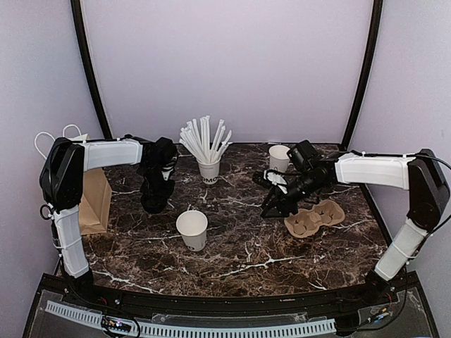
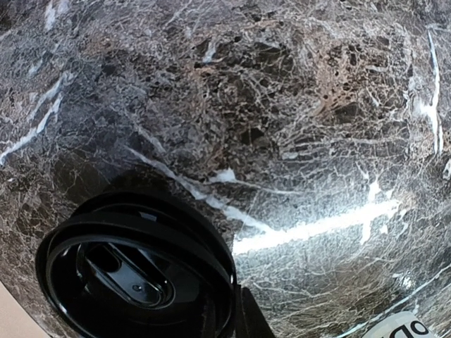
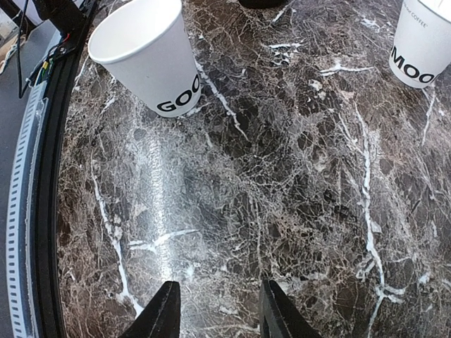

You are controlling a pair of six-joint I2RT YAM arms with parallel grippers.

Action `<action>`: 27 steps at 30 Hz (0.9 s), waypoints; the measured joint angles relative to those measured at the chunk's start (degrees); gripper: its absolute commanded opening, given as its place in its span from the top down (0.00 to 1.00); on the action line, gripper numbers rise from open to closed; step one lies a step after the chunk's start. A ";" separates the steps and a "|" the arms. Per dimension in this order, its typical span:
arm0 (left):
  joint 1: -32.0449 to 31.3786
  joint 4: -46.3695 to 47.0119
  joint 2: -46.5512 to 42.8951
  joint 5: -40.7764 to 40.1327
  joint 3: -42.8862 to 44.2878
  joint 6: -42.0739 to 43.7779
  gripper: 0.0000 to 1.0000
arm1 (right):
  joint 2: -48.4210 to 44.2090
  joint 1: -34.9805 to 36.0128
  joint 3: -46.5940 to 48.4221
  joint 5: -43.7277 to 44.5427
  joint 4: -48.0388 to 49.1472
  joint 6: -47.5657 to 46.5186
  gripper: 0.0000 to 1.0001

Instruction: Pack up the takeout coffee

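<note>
Nearest me, the cup point(image 1: 192, 229) stands open in the middle of the table point(image 1: 239, 257); to its left my left gripper point(image 1: 156, 193) is right over the black lid point(image 2: 134, 274), which lies on the table; I cannot tell if it has hold of it; my right gripper point(image 3: 218, 285) is half open and holds nothing, just beside the tray point(image 1: 314, 217); the straw cup point(image 1: 209, 169) stands at the back.

Left arm point(image 1: 109, 153): upper link raised, forearm reaching right, wrist bent down.
Left gripper point(image 1: 156, 199): pointing down; jaws nearly closed.
Right arm point(image 1: 370, 169): forearm reaching left, angled downward.
Right gripper point(image 3: 218, 289): held low, jaws parted, nothing between.
</note>
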 measured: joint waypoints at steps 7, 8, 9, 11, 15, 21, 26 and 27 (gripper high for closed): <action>0.00 -1.77 -1.90 0.33 0.02 -0.15 0.91 | 0.35 0.22 0.22 0.09 -0.52 -0.07 0.61; 0.00 -2.34 -2.86 0.63 0.13 -0.15 0.91 | 0.35 0.22 0.35 0.07 -0.57 -0.04 0.61; 0.00 -2.80 -4.04 1.16 0.44 -0.13 0.91 | 0.35 0.22 0.57 0.04 -0.70 -0.07 0.61; 0.00 -3.06 -6.99 2.97 1.29 -0.07 0.90 | 0.35 0.24 1.14 0.00 -1.14 -0.04 0.61; 0.00 -1.16 -14.93 9.42 2.40 0.35 0.92 | 0.35 0.28 3.78 -0.20 -3.19 0.04 0.59; -0.17 9.16 -28.06 22.73 0.79 0.02 0.93 | 0.35 0.44 13.49 -1.90 -7.02 3.10 0.51; -0.63 24.00 -36.44 36.15 -6.97 -2.69 0.92 | 0.79 0.48 24.22 -5.88 -8.50 8.87 0.35; -0.87 27.52 -37.27 38.86 -8.96 -3.80 0.91 | 0.79 0.48 25.51 -7.10 -7.96 10.54 0.30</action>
